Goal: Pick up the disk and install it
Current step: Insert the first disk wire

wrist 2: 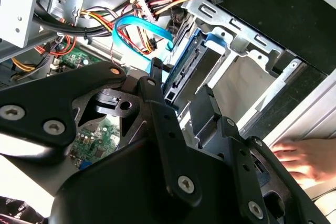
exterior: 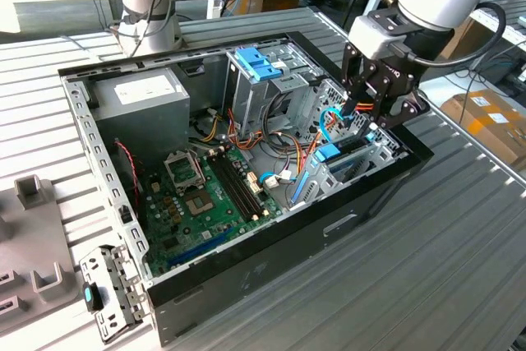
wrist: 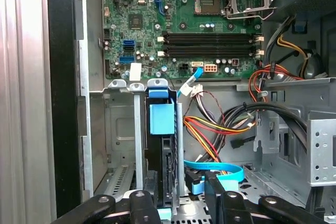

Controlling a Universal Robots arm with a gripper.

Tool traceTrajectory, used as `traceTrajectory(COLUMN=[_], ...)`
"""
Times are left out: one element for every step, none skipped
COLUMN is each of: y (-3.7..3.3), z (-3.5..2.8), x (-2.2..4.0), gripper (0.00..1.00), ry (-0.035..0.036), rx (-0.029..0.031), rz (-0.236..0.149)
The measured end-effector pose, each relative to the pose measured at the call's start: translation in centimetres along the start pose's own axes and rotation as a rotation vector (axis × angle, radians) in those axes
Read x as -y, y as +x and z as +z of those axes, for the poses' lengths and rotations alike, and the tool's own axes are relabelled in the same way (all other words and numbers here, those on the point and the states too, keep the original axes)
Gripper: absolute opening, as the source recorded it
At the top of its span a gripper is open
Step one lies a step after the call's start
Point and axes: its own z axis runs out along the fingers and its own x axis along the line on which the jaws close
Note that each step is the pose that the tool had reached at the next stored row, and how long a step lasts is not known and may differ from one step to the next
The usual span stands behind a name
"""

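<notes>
- Slatted grey metal table (exterior: pixel 460 269) carries an open black computer case (exterior: pixel 271 265) lying on its side. A cardboard box (exterior: pixel 489 117) sits at the exterior view's far right.
- Motherboard (exterior: pixel 205 195) covers part of the case floor. The power supply (exterior: pixel 140 92) is in the far corner at the exterior view's left, and a blue bracket (exterior: pixel 259 62) tops the tall grey cage.
- Disk (wrist: pixel 164 156) stands on edge in the low drive cage (wrist: pixel 118 129) at the exterior view's right end of the case. Its light-blue carrier tab points toward the motherboard.
- Gripper (exterior: pixel 362 125) reaches down into that cage with its fingers (wrist: pixel 142 203) parted, straddling the disk's end. One finger lies against the disk. The other stands apart, with a blue flat cable (wrist: pixel 215 169) showing in the gap, so nothing is clamped.
- Person's hand (wrist 2: pixel 307 158) rests just outside the case wall, in the second wrist view.
</notes>
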Motion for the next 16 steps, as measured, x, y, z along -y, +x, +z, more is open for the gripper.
traceTrajectory(y=[-0.03, -0.07, -0.1, -0.14, -0.16, -0.16, -0.17, -0.18, -0.19, -0.19, -0.21, -0.21, -0.22, -0.24, -0.25, -0.26], z=[0.09, 0.24, 0.3, 0.35, 0.36, 0.36, 0.36, 0.36, 0.37, 0.37, 0.36, 0.37, 0.37, 0.37, 0.37, 0.38], x=[0.02, 0.05, 0.05, 0.06, 0.06, 0.05, 0.05, 0.05, 0.05, 0.05, 0.05, 0.05, 0.05, 0.05, 0.05, 0.05], gripper=[0.49, 0.49, 0.49, 0.49, 0.49, 0.49, 0.49, 0.49, 0.49, 0.49, 0.49, 0.47, 0.4, 0.28, 0.22, 0.16], ry=[0.0, -0.0001, -0.0001, -0.0001, -0.0001, -0.0001, -0.0001, -0.0001, -0.0001, -0.0001, -0.0001, -0.0001, -0.0001, -0.0001, -0.0001, -0.0001], rx=[-0.0001, -0.0005, -0.0006, -0.001, -0.0009, -0.001, -0.001, -0.001, -0.001, -0.001, -0.0011, -0.001, -0.001, -0.001, -0.001, -0.0009], rz=[0.0, 0.0, 0.0, 0.0, 0.0, 0.0, 0.0, 0.0, 0.0, 0.0, 0.0, 0.0, 0.0, 0.0, 0.0, 0.0])
